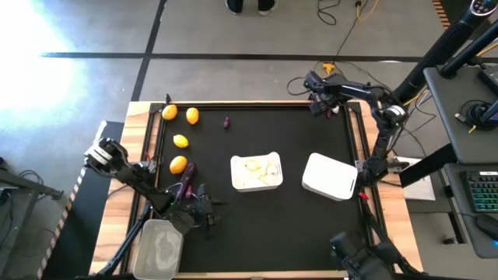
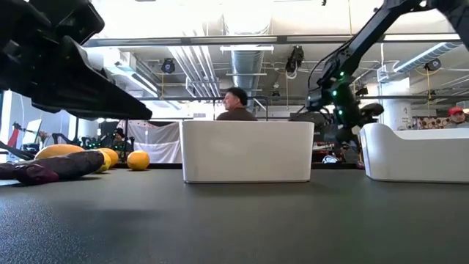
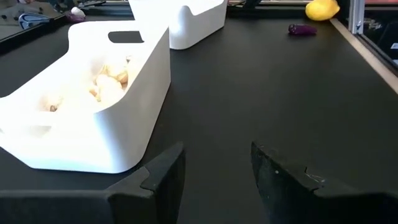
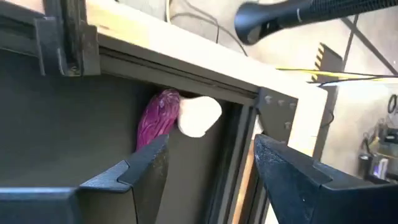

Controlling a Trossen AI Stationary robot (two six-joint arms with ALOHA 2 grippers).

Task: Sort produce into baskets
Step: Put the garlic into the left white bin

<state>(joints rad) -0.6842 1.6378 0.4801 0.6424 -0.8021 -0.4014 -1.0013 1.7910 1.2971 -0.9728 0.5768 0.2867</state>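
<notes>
Left gripper (image 3: pixel 214 177) hovered w/ fingers spread, empty, near the white plastic garlic tray (image 3: pixel 124 93) at 10 o'clock. Far corner: right gripper (image 4: pixel 208 168), fingers apart, faced a purple eggplant (image 4: pixel 155 118) touching a white garlic bulb (image 4: pixel 199 115) against the wooden table frame (image 4: pixel 205 59).

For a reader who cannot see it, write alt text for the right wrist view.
The right gripper, fingers apart, faces a purple vegetable and a white garlic-like bulb lying together in a corner of the black table, against its wooden frame.
</notes>
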